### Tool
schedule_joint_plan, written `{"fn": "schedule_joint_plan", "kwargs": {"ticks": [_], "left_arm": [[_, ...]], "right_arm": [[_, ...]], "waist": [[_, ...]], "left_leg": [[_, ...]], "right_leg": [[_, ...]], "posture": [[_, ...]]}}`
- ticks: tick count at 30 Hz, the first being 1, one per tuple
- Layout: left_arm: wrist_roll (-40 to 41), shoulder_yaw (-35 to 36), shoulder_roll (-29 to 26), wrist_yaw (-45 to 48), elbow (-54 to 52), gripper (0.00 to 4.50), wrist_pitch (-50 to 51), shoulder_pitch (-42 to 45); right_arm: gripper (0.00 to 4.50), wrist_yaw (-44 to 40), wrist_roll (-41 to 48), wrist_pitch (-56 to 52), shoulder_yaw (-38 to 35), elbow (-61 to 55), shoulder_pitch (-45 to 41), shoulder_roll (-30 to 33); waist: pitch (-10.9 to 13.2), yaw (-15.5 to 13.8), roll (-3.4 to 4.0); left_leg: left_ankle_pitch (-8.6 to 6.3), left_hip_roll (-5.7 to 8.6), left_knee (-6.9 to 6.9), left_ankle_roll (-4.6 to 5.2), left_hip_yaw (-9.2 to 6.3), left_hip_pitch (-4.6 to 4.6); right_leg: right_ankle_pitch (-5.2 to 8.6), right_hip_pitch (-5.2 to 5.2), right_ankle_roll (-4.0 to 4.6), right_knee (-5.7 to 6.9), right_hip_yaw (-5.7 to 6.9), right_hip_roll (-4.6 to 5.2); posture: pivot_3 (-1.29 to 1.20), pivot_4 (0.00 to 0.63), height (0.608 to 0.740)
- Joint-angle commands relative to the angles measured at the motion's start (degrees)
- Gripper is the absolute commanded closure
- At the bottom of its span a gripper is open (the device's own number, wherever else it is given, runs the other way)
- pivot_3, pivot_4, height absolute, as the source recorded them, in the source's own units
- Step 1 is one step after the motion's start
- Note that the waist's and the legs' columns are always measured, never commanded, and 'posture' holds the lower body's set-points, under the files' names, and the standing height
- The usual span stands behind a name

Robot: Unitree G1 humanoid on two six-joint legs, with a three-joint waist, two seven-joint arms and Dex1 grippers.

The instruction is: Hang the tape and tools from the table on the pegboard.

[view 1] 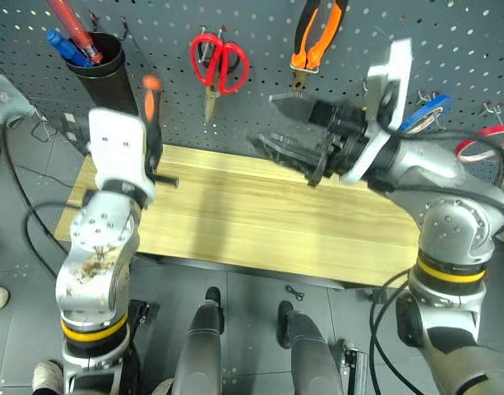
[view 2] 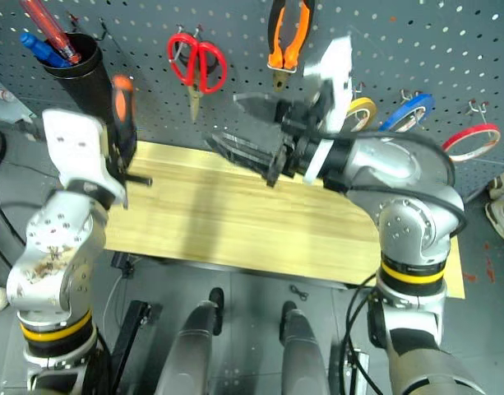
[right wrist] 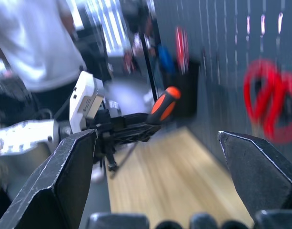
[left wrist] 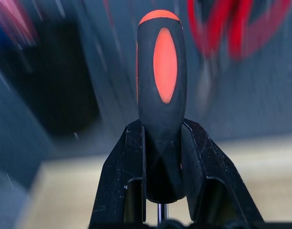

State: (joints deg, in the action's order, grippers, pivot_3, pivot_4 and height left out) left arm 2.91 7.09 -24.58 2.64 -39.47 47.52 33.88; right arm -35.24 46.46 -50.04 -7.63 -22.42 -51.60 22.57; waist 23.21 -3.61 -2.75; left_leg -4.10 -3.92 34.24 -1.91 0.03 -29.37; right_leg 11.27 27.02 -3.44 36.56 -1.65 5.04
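My left gripper (left wrist: pixel 161 125) is shut on the screwdriver (view 1: pixel 150 103), low on its orange-and-black handle, which stands upright above the left end of the table (view 1: pixel 260 222), in front of the pegboard (view 1: pixel 153 33). The metal shaft is mostly hidden below the fingers (left wrist: pixel 124 176). Over the table's middle, my right gripper (view 1: pixel 264 119) is open and holds nothing, its fingertips turned toward the left one. The red-handled scissors (view 1: pixel 219 64), the orange-and-black pliers (view 1: pixel 317 37) and the blue tape (view 1: pixel 428 111) hang on the pegboard.
A black cup (view 1: pixel 99 62) with red and blue pens hangs at the pegboard's upper left. A yellow roll (view 2: pixel 362 107) and a red roll (view 1: pixel 486 140) hang at the right. A person in a white shirt (right wrist: pixel 36 43) stands off beyond the table's left end.
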Motion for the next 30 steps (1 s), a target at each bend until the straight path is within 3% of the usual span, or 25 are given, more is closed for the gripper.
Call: {"fn": "schedule_joint_plan", "kwargs": {"ticks": [1, 6, 15, 21, 30], "left_arm": [[-5.56, 0.12, -3.52, -2.15, 1.87, 4.00, -6.67, 7.79], [-6.68, 1.06, -5.03, -1.91, 14.11, 4.00, -15.79, 18.58], [-6.09, 0.44, -4.34, -0.64, 44.94, 4.00, -40.95, 36.61], [-6.05, 2.11, -5.15, -1.39, 55.99, 4.00, -49.92, 37.26], [2.00, 6.93, -0.72, 0.54, 65.81, 4.00, -50.13, 35.67]], "right_arm": [[0.00, 1.86, 1.69, 3.64, -2.41, 1.31, -3.27, -1.80], [0.00, 2.36, -0.49, 7.64, -1.50, 5.70, -7.79, -3.46], [0.00, 3.54, -2.93, 12.55, -0.78, 11.18, -12.97, -4.38], [0.00, 2.86, -4.59, 12.78, 0.54, 10.43, -10.95, -3.34], [0.00, 3.04, -4.31, 11.47, 0.83, 9.14, -9.16, -1.41]], "waist": [[-0.16, -0.26, -0.02], [-0.34, -0.80, -0.01], [-0.43, -1.66, -0.01], [-0.46, -1.81, 0.00], [-0.47, -1.78, -0.01]], "left_leg": [[0.01, 0.00, 0.00, 0.00, 0.01, 0.00], [0.06, 0.02, -0.05, 0.06, 0.00, -0.10], [0.20, 0.01, -0.05, -0.03, -0.10, -0.34], [0.23, 0.01, -0.05, -0.07, -0.11, -0.37], [0.31, 0.00, 0.07, -0.05, -0.19, -0.45]], "right_leg": [[0.00, -0.01, 0.00, -0.03, 0.00, 0.00], [-0.10, -0.04, -0.04, -0.32, 0.06, 0.02], [-0.22, 0.02, -0.01, -0.35, 0.39, 0.08], [-0.25, 0.02, 0.02, -0.31, 0.50, 0.11], [-0.26, 0.02, 0.03, 0.21, 0.69, 0.16]], "posture": [[0.22, 0.295, 0.740], [0.21, 0.296, 0.740], [0.21, 0.292, 0.740], [0.15, 0.293, 0.740], [0.13, 0.297, 0.740]]}}
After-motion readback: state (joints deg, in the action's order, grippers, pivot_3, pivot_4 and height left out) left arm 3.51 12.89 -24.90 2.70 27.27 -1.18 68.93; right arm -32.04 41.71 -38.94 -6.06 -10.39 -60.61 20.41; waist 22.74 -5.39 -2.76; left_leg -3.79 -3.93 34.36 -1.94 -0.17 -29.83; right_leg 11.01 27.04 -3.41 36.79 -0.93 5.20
